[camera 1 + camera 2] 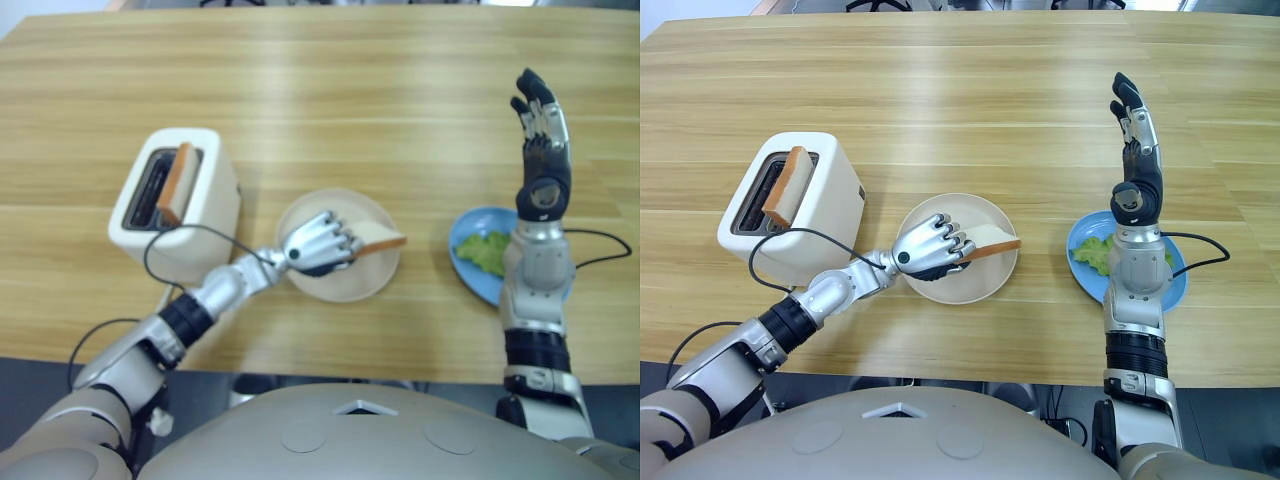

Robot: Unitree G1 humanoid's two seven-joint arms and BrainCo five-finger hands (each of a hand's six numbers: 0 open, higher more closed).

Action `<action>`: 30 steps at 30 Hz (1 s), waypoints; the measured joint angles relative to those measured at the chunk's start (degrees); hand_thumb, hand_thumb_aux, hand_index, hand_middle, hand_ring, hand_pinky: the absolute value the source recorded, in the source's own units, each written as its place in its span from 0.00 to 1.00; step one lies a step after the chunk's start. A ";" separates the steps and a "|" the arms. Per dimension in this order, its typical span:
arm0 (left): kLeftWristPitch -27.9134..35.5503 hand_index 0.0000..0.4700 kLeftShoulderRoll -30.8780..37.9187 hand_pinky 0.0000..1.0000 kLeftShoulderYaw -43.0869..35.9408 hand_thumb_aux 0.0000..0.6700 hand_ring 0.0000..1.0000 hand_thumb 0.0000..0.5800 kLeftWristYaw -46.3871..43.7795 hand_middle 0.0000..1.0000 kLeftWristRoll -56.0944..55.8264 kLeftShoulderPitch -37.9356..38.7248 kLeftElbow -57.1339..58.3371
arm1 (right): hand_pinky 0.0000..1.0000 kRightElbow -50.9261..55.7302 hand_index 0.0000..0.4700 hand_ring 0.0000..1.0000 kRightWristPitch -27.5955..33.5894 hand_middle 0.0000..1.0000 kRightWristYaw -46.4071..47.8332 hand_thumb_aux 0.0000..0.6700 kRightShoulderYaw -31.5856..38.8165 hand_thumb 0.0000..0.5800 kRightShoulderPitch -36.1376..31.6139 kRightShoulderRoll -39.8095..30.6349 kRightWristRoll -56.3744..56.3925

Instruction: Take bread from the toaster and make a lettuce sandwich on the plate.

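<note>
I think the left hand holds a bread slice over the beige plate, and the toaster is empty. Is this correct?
Not quite. The toaster is not empty: a second slice stands in its slot, as the left eye view shows. The rest is right: the left hand holds a bread slice over the beige plate.

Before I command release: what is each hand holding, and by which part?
The left hand grips a bread slice by its left end, over the plate. The right hand is raised, open, holding nothing.
</note>
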 measured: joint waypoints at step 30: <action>4.85 0.98 2.47 0.66 -2.55 1.00 0.66 1.00 -19.51 0.66 -0.85 0.20 -2.95 | 0.00 -1.06 0.00 0.00 0.17 0.00 0.82 0.00 -0.16 0.00 2.19 -0.52 0.94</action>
